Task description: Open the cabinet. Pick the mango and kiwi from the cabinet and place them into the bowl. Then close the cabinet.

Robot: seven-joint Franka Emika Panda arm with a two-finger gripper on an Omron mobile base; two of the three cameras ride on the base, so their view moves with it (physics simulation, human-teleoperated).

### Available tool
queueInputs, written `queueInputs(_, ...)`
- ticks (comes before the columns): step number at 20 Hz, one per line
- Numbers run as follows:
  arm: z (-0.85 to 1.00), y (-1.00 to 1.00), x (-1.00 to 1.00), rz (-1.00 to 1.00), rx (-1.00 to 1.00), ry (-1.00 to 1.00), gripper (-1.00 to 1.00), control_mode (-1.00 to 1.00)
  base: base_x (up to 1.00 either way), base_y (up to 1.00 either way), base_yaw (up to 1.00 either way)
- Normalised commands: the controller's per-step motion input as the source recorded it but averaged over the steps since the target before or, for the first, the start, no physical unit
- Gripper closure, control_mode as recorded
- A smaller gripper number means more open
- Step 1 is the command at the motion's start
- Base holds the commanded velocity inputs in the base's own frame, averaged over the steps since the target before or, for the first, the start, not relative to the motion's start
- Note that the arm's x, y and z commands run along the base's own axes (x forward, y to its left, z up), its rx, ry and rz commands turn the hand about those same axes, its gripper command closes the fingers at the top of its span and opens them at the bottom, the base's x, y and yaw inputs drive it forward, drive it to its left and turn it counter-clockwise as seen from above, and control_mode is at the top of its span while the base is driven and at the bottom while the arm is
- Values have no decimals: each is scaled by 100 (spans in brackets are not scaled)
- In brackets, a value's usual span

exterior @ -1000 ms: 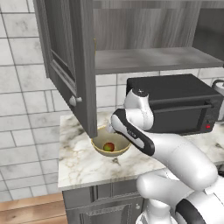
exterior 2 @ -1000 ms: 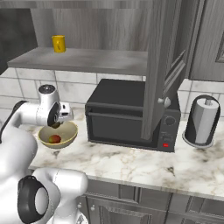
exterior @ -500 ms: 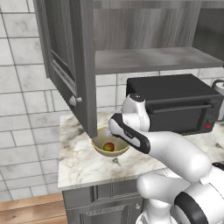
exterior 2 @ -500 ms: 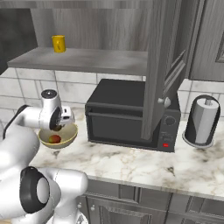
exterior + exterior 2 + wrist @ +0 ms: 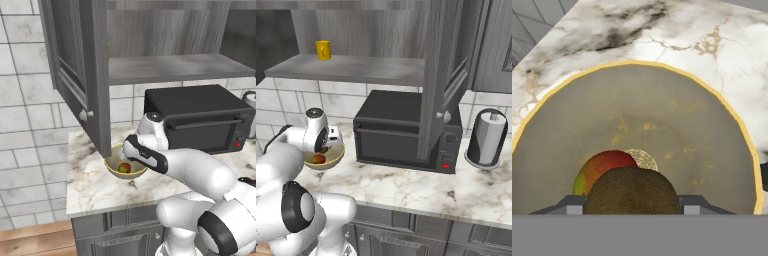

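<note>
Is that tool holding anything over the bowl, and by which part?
Yes: the kiwi, gripped by its two sides between the tool's fingers, above the mango in the bowl.

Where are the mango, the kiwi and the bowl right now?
mango (image 5: 601,167): hand view, on its red upper skin.
kiwi (image 5: 632,192): hand view, middle of its brown fuzzy skin.
bowl (image 5: 677,130): hand view, bare speckled inside.
</note>
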Motion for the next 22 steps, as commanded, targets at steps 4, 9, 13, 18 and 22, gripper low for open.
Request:
queueInputs(4, -20, 5, 6, 0, 0, 0, 100, -100, 0, 0, 0)
queueInputs(9, -17, 5, 6, 0, 0, 1, 100, -100, 0, 0, 0)
queueInputs(13, -13, 3, 4, 0, 0, 1, 100, -100, 0, 0, 0)
queueInputs(18, 0, 0, 0, 0, 0, 2, 100, -100, 0, 0, 0)
queueInputs(22, 0, 0, 0, 0, 0, 0, -100, -100, 0, 0, 0)
